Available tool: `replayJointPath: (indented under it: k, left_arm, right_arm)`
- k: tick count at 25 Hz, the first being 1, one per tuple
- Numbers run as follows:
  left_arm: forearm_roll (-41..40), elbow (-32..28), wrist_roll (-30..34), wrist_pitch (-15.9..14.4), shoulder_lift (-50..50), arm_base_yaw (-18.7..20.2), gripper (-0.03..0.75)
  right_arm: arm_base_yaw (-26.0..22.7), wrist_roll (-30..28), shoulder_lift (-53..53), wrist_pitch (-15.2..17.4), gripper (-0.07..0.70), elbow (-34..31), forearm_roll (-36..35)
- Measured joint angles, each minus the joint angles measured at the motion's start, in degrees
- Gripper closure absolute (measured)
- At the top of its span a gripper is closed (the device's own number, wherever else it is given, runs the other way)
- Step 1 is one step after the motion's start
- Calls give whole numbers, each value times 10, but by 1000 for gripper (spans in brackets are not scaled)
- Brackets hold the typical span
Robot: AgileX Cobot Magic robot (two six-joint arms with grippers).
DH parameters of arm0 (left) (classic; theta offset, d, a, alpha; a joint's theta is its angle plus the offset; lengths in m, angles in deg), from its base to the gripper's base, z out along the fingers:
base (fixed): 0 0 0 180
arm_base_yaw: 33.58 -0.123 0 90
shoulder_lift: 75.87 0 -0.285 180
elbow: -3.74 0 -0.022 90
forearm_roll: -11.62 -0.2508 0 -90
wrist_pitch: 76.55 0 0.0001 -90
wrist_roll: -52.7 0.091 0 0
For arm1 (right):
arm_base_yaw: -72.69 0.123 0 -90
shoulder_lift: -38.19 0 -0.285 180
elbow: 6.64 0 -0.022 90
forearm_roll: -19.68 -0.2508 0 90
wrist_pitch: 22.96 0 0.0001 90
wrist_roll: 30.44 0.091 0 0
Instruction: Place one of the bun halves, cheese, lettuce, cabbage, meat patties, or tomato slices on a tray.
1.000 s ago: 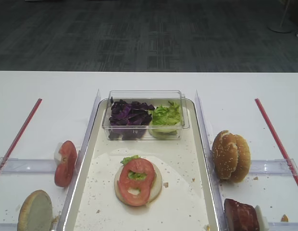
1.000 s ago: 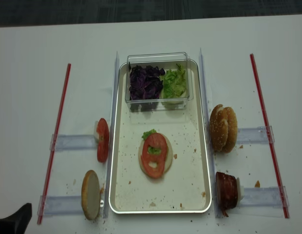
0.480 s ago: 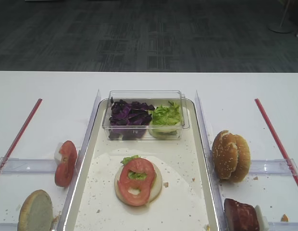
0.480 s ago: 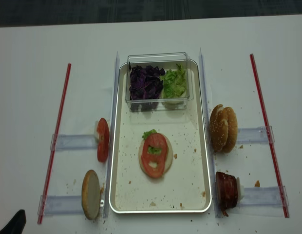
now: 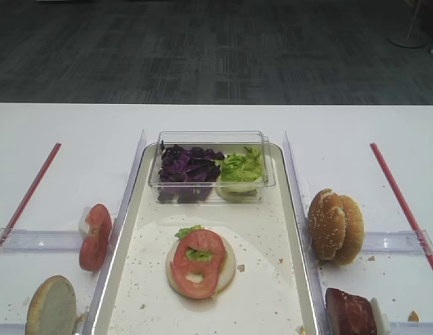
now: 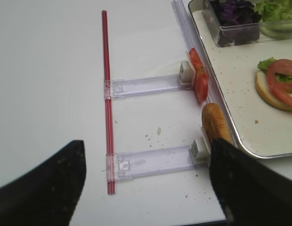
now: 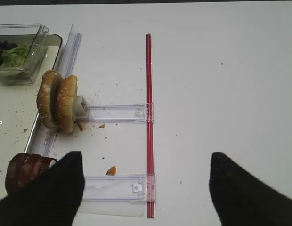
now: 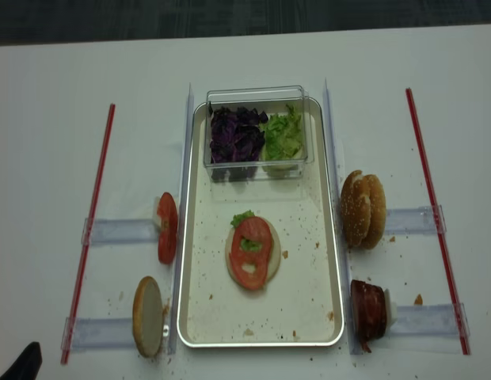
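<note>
On the metal tray [image 8: 301, 301] lies a bun half topped with lettuce and a tomato slice [image 8: 251, 252]. A clear tub at the tray's far end holds purple cabbage [image 8: 236, 133] and green lettuce [image 8: 284, 134]. Left of the tray stand tomato slices [image 6: 199, 77] and a bun half [image 6: 214, 123] on edge. To the right are sesame bun halves [image 7: 56, 100] and meat patties [image 7: 24, 170]. My left gripper [image 6: 146, 157] is open over the near left rack, holding nothing. My right gripper [image 7: 146, 162] is open over the near right rack, also with nothing in it.
Clear plastic racks [image 8: 119, 231] hold the food on each side of the tray. A red strip [image 8: 89, 226] runs along the left and another red strip [image 8: 434, 214] along the right. Crumbs speckle the tray and table. One left finger [image 8: 22, 364] shows at the bottom left corner.
In the realsense view the left gripper's dark tip has drawn back further into the bottom left corner. The food and the tray have not moved.
</note>
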Motion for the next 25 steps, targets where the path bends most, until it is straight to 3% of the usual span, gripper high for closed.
replayJointPath:
  k: [25]
  left_arm:
    - [0,0,0,0,-1,0,214]
  right_arm:
    - [0,0,0,0,61,0,0]
